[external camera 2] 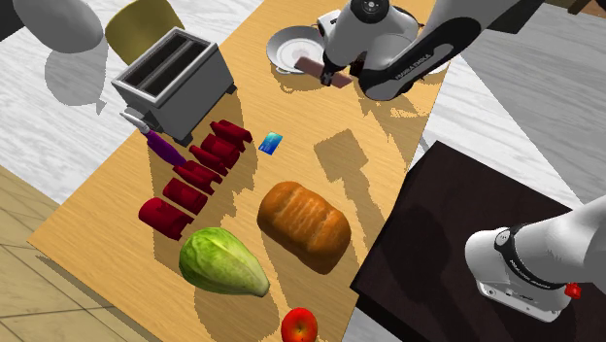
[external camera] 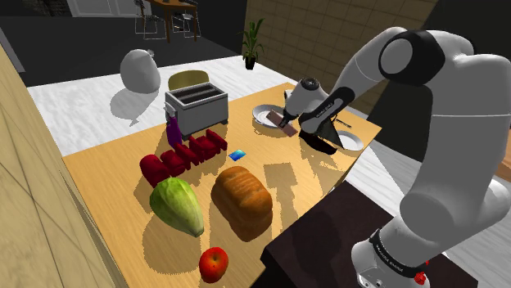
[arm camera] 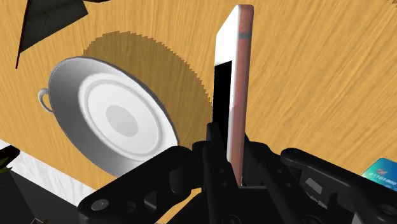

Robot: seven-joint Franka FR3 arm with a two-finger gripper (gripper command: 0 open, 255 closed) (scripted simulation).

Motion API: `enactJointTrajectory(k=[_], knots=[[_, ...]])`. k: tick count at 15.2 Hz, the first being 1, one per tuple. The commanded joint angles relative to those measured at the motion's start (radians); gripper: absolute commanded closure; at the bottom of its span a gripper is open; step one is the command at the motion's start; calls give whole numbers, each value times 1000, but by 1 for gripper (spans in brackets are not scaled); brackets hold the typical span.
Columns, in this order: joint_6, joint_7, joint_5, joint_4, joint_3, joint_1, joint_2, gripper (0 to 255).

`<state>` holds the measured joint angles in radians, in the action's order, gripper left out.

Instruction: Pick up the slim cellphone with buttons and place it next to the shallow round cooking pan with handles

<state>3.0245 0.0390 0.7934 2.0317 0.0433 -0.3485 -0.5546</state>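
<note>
Wrist view: the pincer (arm camera: 230, 153) pinches the pink cellphone (arm camera: 240, 83) between its fingers, white pan (arm camera: 67, 83) nearby.

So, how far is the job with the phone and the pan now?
Done: the phone is picked up, clasped in the tool, off the table. In hand: it hangs near the pan. Left: lower it onto the table next to the pan and let go.
</note>
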Motion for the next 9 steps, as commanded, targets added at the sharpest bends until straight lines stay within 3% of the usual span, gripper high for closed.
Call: enactJointTrajectory(k=[1,9], knots=[[22,27,19,-5,27,22,-23,255],[98,109,62,-51,122,99,-130,255]])
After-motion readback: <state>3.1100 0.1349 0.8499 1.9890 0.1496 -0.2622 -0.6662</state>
